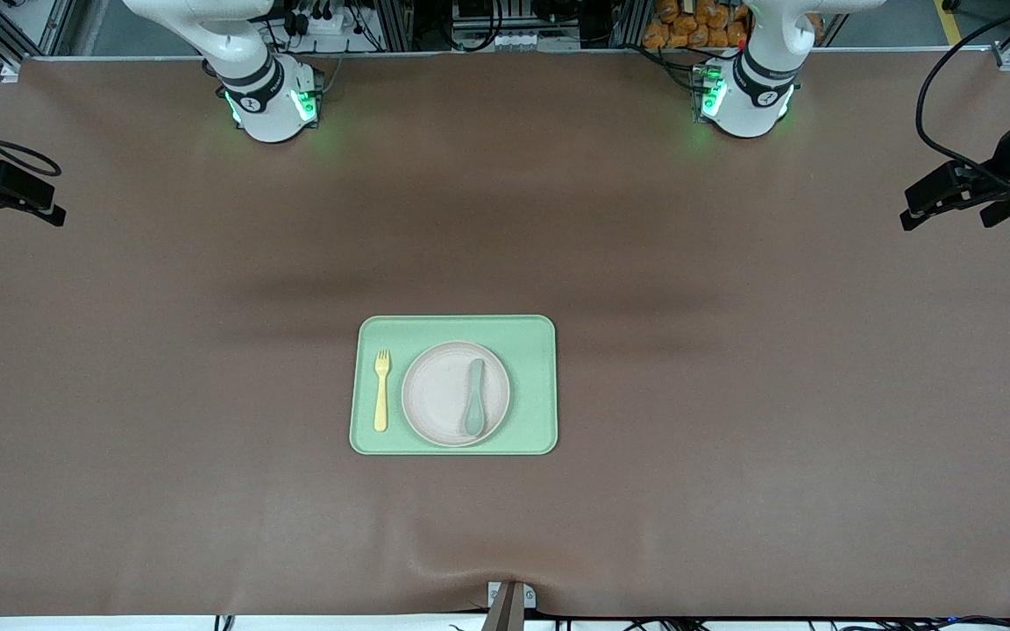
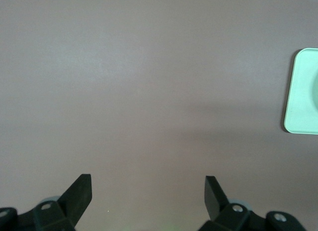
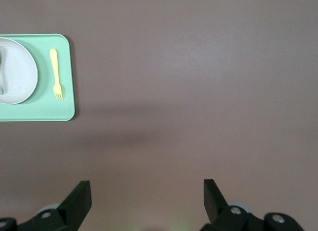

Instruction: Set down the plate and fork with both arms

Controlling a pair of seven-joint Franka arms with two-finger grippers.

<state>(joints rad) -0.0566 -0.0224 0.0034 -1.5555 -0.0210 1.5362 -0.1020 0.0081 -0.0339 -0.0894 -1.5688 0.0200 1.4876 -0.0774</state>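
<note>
The green tray lies nearest the camera, mid-table, bearing all the tableware. On it the pale plate sits at centre, with the yellow fork just beside it at 9 o'clock toward the right arm's end, tines pointing to 12. A grey-green spoon rests on the plate.

That reads as a laid setting, though it would equally fit 1 waiting to be cleared.

Both arms wait high over bare table. The left gripper stands wide, holding nothing; so does the right gripper. The left wrist view cuts off all but the tray's edge.
</note>
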